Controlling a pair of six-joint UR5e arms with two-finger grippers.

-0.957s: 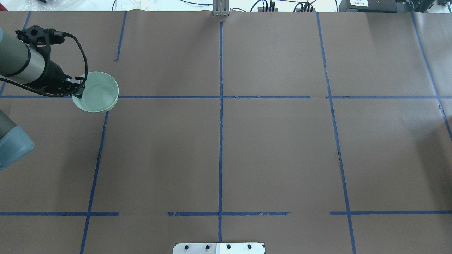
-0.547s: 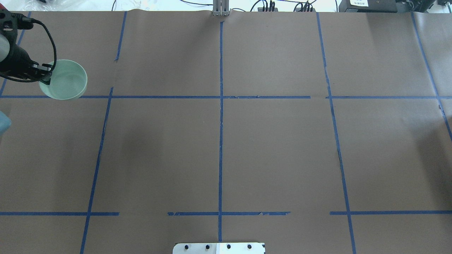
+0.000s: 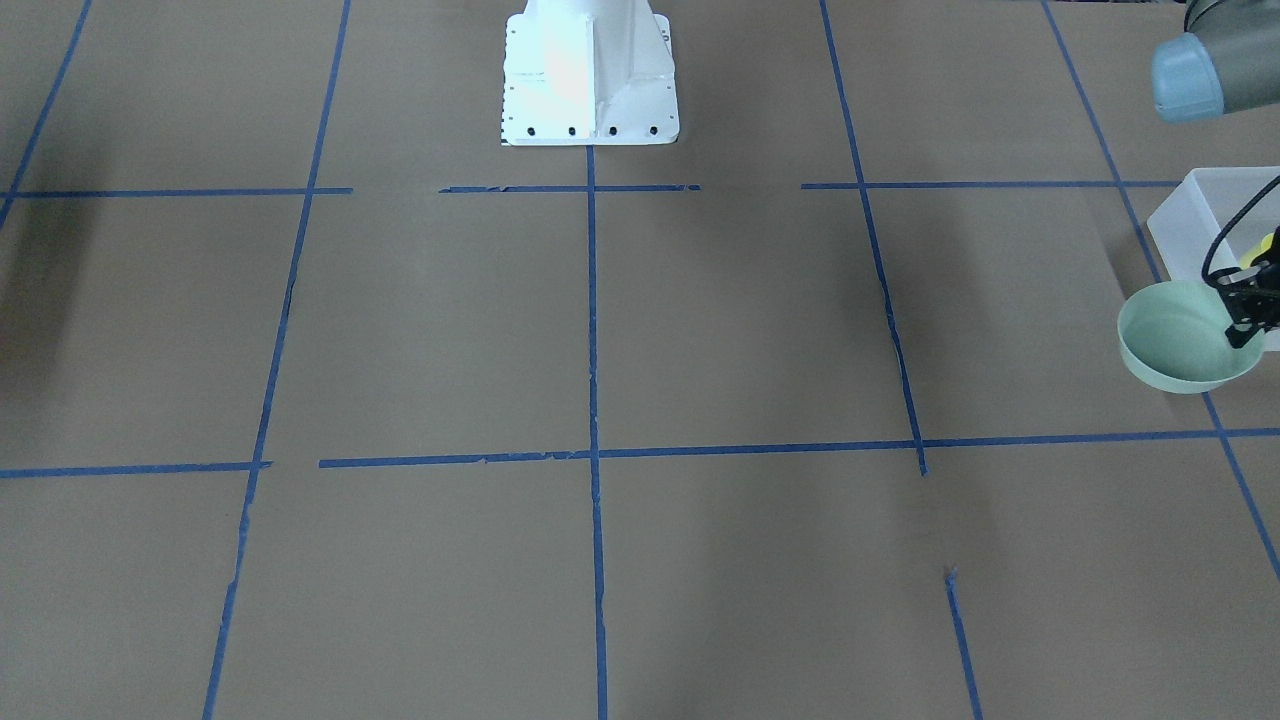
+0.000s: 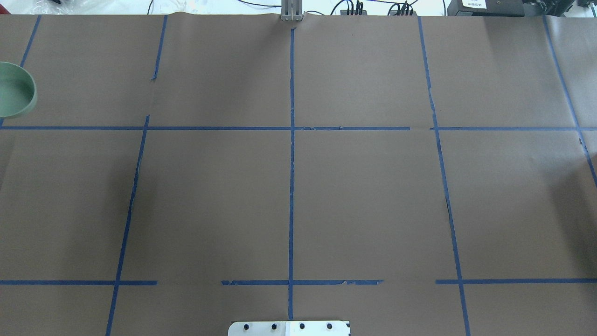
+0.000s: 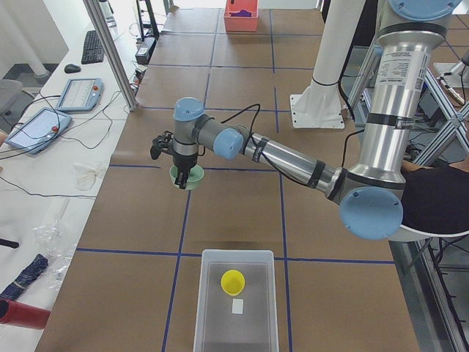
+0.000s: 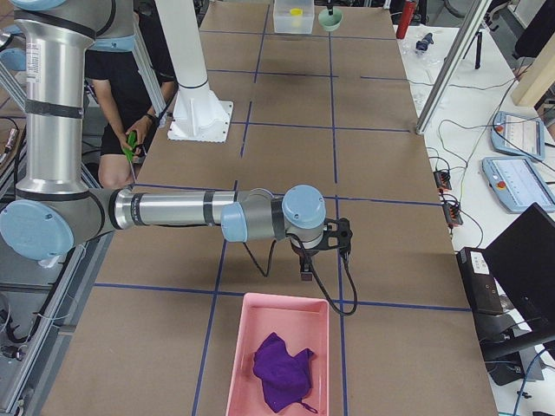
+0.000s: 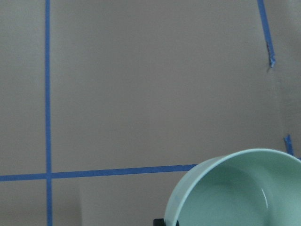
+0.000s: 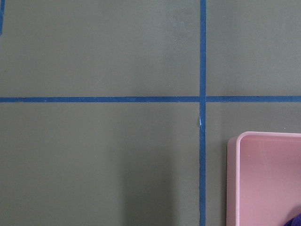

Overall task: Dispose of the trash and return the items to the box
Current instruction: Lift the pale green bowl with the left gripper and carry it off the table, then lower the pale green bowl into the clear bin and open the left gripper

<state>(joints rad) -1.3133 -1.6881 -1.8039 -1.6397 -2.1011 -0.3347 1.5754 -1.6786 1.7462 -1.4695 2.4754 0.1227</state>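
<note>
My left gripper (image 3: 1245, 322) is shut on the rim of a pale green bowl (image 3: 1178, 347) and holds it above the table, beside the translucent white box (image 3: 1190, 215). The bowl shows at the left edge of the overhead view (image 4: 14, 91), in the left side view (image 5: 187, 180) and in the left wrist view (image 7: 235, 190). A yellow cup (image 5: 233, 281) stands inside the box (image 5: 207, 293). My right gripper (image 6: 306, 273) hangs just before a pink tray (image 6: 277, 316); I cannot tell whether it is open or shut.
A purple cloth (image 6: 282, 371) lies in the pink tray, whose rim shows in the right wrist view (image 8: 233, 179). A white post stands at the table's edge. A red can (image 5: 22, 314) lies off the table. A person (image 6: 130, 87) sits behind the robot.
My left gripper has carried the green bowl leftward in the overhead view; the arm has left that view and only the bowl shows at its left edge.
</note>
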